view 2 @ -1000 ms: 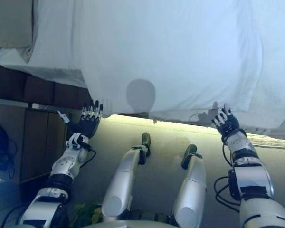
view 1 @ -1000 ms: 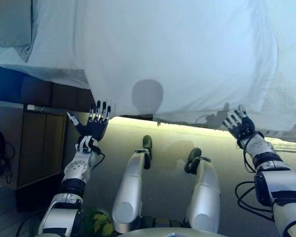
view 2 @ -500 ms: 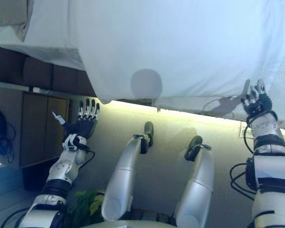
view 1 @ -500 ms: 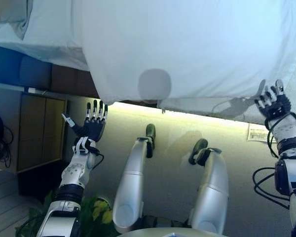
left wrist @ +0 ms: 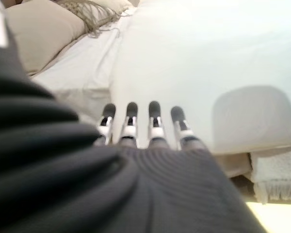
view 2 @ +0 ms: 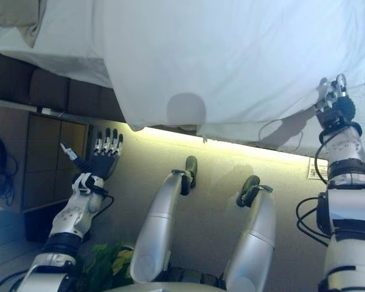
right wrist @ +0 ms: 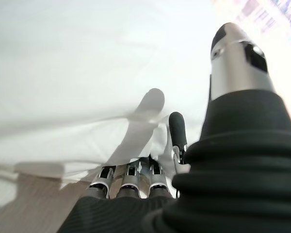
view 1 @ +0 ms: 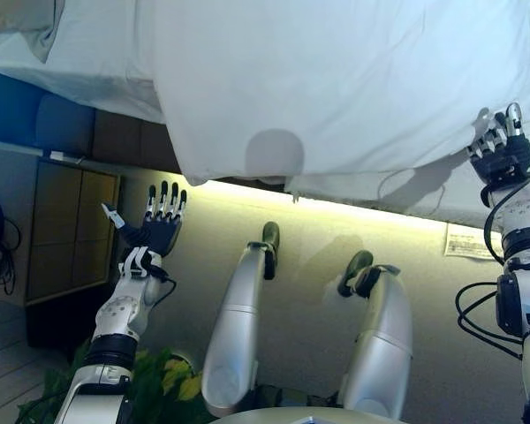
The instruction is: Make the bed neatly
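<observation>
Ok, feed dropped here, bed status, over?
Left hand open, off the bed. Right hand open, fingertips at the white cover's hanging corner. Pillow at far end. Nothing in the way.

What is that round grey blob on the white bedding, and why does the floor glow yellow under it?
In both eye views the blob is a shadow on the white duvet; the left wrist view shows it too. The yellow glow is a lit strip of floor along the bed's edge; its source is hidden.

We see a pale beige floor (view 1: 318, 238) with a bright strip of light along the bed's base. A wooden cabinet (view 1: 66, 230) stands at left, green plant leaves (view 1: 172, 375) below it, a paper sheet (view 1: 468, 240) at right.
</observation>
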You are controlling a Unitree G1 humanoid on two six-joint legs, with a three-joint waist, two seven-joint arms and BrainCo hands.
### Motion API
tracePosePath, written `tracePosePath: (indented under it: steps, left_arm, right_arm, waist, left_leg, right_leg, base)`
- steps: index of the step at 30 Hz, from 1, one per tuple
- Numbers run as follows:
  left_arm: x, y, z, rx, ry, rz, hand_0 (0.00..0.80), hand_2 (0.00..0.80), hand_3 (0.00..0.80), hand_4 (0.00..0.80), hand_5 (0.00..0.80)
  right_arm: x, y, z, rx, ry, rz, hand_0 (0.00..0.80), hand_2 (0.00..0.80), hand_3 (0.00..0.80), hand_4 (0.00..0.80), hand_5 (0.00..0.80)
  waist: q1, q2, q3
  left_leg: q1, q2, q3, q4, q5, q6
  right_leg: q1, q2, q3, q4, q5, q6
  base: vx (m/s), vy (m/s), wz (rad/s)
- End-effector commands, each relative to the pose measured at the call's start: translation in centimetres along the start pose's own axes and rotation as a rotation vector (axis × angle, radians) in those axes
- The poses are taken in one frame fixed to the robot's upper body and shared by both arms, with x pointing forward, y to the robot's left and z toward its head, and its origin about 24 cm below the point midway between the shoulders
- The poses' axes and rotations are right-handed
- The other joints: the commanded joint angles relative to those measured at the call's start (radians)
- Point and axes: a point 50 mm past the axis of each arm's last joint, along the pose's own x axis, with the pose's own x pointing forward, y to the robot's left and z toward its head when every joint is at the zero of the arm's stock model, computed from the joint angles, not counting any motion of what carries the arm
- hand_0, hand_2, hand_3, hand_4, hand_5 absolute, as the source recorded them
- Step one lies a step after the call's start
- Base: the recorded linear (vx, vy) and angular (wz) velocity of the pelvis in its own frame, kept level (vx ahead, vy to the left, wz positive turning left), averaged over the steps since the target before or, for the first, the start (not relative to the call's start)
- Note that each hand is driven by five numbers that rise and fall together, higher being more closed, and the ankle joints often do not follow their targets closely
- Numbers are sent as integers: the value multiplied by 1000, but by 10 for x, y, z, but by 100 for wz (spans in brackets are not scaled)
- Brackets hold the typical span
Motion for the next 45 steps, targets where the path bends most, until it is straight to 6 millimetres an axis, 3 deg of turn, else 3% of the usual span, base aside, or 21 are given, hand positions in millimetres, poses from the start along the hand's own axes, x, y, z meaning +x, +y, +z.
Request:
tracePosePath:
  steps: [1, 2, 19, 26, 32, 36, 45]
  left_arm:
    - [-6, -7, 21, -16, -59, -50, 0, 0, 0, 0, 0]
    - [-7, -6, 23, -15, -58, -48, 0, 0, 0, 0, 0]
    - [-16, 1, 30, -24, -44, -38, 0, 0, 0, 0, 0]
    - [-14, 2, 26, -24, -27, -35, 0, 0, 0, 0, 0]
    - [-10, 3, 23, -18, -21, -40, 0, 0, 0, 0, 0]
    - [-8, 5, 21, -13, -28, -53, 0, 0, 0, 0, 0]
    - [-2, 8, 12, -9, -36, -69, 0, 0, 0, 0, 0]
  right_arm:
    - [5, 43, 50, -47, -168, 192, 455, 455, 455, 455, 455]
    - [5, 43, 50, -64, -164, 203, 800, 800, 800, 800, 800]
    - [4, 31, 47, -137, -132, 165, 800, 800, 800, 800, 800]
    - [2, 17, 29, -228, -31, 123, 800, 800, 800, 800, 800]
    - [-6, -12, -10, -301, 159, 54, 800, 800, 800, 800, 800]
    - [-19, -38, -47, -375, 302, 1, 800, 800, 800, 800, 800]
    - [-75, -97, -137, -456, 665, -126, 800, 800, 800, 800, 800]
  waist:
    - [12, 8, 10]
    - [14, 6, 10]
    - [20, 9, 10]
    - [17, -4, 10]
    - [10, -21, 10]
    - [3, -29, 10]
    - [-27, -50, -8]
  left_leg:
    - [61, -21, -13, 35, -115, 29]
    - [65, -22, -15, 32, -112, 28]
    - [110, -23, -14, -17, -101, 23]
    - [168, -17, -5, -79, -85, 17]
    - [254, -12, 6, -171, -59, 9]
    - [321, -12, 17, -241, -41, 5]
    - [434, -17, 37, -331, -31, -1]
  right_leg:
    - [46, 0, -18, -10, 46, 31]
    - [51, -1, -20, -15, 48, 31]
    - [92, -4, -30, -55, 53, 33]
    - [146, 0, -44, -118, 74, 41]
    - [233, 3, -60, -222, 109, 58]
    - [298, 8, -63, -314, 140, 71]
    - [426, 18, -56, -494, 197, 98]
  base:
    - [0, 0, 0]
    - [0, 0, 0]
    - [0, 0, 0]
    - [5, 6, -1]
    - [30, 26, -5]
    - [37, 36, -8]
    - [34, 46, -8]
